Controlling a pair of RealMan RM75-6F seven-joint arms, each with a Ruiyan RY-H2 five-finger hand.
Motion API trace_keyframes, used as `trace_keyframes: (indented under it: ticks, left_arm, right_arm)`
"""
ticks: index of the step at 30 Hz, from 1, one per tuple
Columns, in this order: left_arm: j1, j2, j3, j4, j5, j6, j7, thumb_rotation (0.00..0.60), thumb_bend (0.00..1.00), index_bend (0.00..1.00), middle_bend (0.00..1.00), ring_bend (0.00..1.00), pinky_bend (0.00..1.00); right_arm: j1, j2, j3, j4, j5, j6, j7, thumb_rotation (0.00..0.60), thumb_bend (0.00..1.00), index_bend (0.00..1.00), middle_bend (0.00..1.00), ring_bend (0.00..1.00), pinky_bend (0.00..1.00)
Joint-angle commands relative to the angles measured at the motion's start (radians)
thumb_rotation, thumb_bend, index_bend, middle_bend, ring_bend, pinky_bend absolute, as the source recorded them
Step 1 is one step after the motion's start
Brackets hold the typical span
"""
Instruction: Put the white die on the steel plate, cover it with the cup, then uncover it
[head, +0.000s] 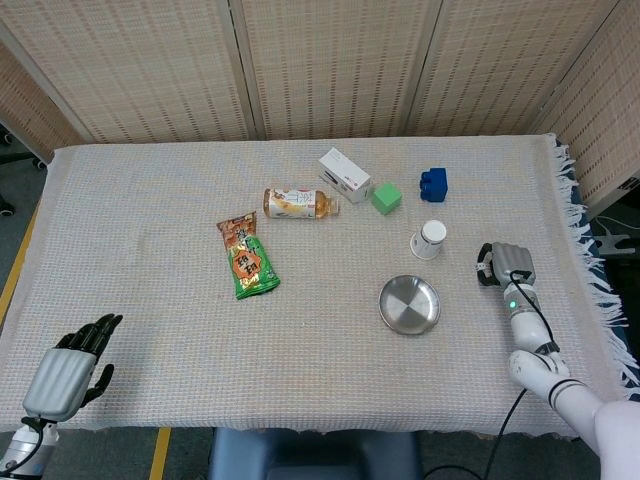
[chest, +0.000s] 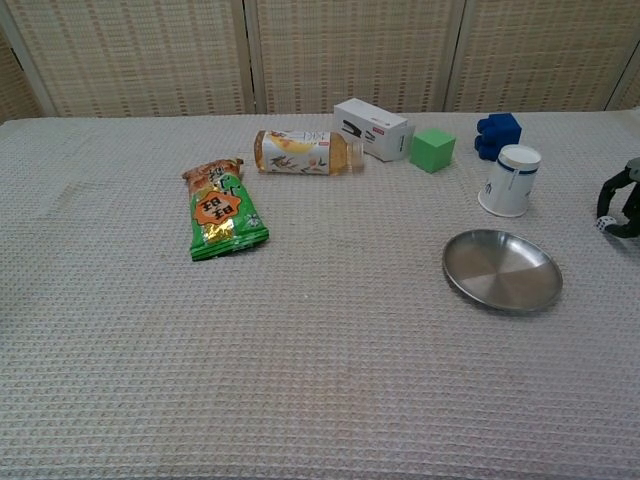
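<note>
The desk (head: 150, 220) carries the steel plate (head: 409, 305). The cup (head: 428, 239) stands upside down just behind the plate. Right of the plate, the right hand (head: 506, 264) curls its fingers (chest: 617, 192) over the white die (chest: 603, 224). Far left of the plate, the left hand (head: 68, 368) holds nothing, fingers apart.

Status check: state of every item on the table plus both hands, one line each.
steel plate: upright, empty.
cup: upside down beside the plate, covers nothing visible.
white die: at the right hand's fingertips; held or not, unclear.
right hand: fingers curled over the die.
left hand: over the table's near left corner, holds nothing.
bottle: on its side.
snack packet: lying flat.
</note>
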Motion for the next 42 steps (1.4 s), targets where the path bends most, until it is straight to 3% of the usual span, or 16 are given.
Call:
trace_keyframes:
  ticks: [1, 15, 20, 28, 31, 36, 42]
  left_arm:
    - [0.001, 0.000, 0.000, 0.000, 0.000, 0.001, -0.001, 0.600, 0.45, 0.07, 0.10, 0.19, 0.36]
    - [0.000, 0.000, -0.001, 0.000, -0.002, -0.001, 0.000, 0.600, 0.45, 0.07, 0.10, 0.19, 0.36]
    - [-0.001, -0.001, -0.002, 0.000, -0.004, -0.003, 0.001, 0.600, 0.45, 0.07, 0.10, 0.19, 0.36]
    - [-0.005, 0.003, 0.000, -0.001, -0.001, -0.011, -0.013, 0.600, 0.45, 0.07, 0.10, 0.19, 0.36]
    - [-0.001, 0.007, 0.000, -0.002, 0.001, -0.001, -0.019, 0.600, 0.45, 0.07, 0.10, 0.19, 0.36]
    - [0.006, 0.009, -0.001, -0.002, 0.011, 0.019, -0.027, 0.600, 0.45, 0.07, 0.10, 0.19, 0.36]
    - [0.001, 0.006, -0.001, 0.002, 0.006, 0.004, -0.022, 0.600, 0.45, 0.07, 0.10, 0.19, 0.36]
  right_arm:
    - [0.000, -0.004, -0.001, 0.005, -0.004, 0.003, 0.002, 0.600, 0.28, 0.48, 0.88, 0.95, 0.82]
    - [-0.009, -0.005, 0.004, -0.014, -0.024, 0.048, 0.001, 0.600, 0.28, 0.53, 0.89, 0.96, 0.83]
    - [-0.042, 0.070, -0.004, -0.204, -0.067, 0.136, -0.005, 0.600, 0.28, 0.53, 0.89, 0.96, 0.83]
    - [-0.084, 0.233, -0.043, -0.619, -0.054, 0.257, -0.185, 0.600, 0.28, 0.53, 0.89, 0.96, 0.83]
    - [-0.084, 0.261, -0.057, -0.715, -0.046, 0.269, -0.218, 0.600, 0.28, 0.53, 0.89, 0.96, 0.83]
    - [-0.072, 0.273, -0.090, -0.769, -0.039, 0.242, -0.236, 0.600, 0.28, 0.53, 0.89, 0.96, 0.83]
    - [-0.054, 0.247, -0.122, -0.745, -0.045, 0.218, -0.242, 0.600, 0.28, 0.53, 0.89, 0.96, 0.83]
